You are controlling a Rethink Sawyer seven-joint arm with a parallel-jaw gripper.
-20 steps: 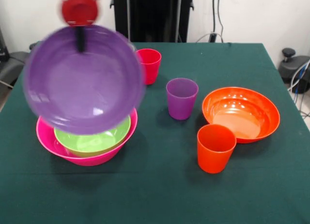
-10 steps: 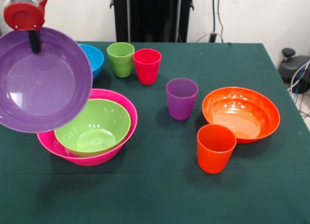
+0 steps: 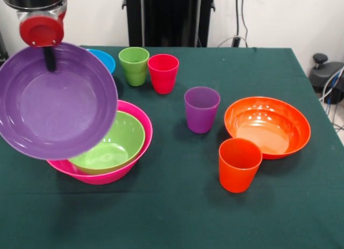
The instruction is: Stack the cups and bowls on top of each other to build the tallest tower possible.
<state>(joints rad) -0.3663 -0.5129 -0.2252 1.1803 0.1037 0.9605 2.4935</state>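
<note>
Front view: wide glossy purple plastic bowl hangs tilted from the gripper, clenched on its upper rim.
Below it, green bowl nests in pink bowl on the desk; judged best: level first; centre; lower gently.

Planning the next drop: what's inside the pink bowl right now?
The green bowl sits nested inside the pink bowl. The lifted purple bowl covers their left parts, so anything there is hidden.
</note>
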